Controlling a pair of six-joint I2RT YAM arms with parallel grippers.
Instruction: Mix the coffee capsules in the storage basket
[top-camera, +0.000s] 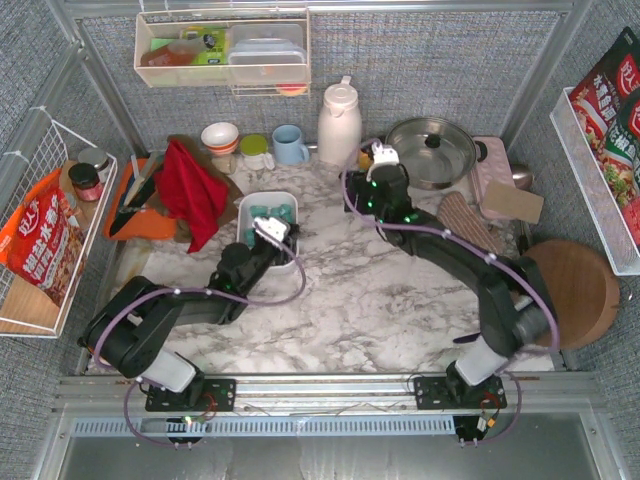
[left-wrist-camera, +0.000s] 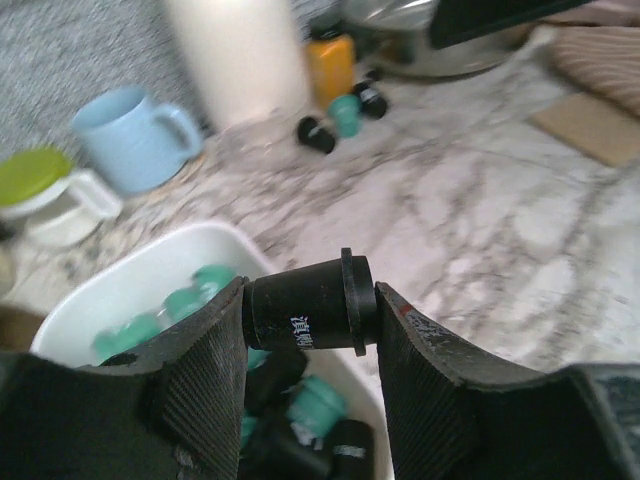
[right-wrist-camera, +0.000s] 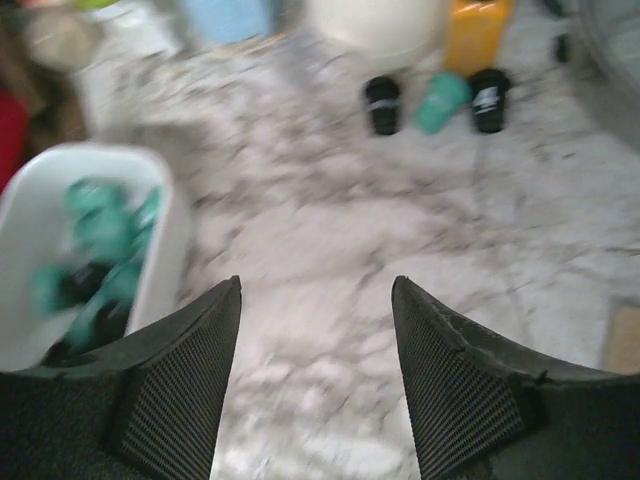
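Over storage basket (left-wrist-camera: 120, 285) rim: left claw (left-wrist-camera: 310, 335) clamped on black capsule (left-wrist-camera: 300, 318), held sideways. Risk: released off-centre, it drops onto surface (left-wrist-camera: 480, 230). Right claw (right-wrist-camera: 315, 340) wide open, empty.

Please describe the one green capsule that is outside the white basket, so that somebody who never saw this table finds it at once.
Look at the back of the marble table for the tall white jug. In front of it and the yellow container, three capsules sit in a short row on the marble. The teal capsule is the middle one; the black capsules flank it.
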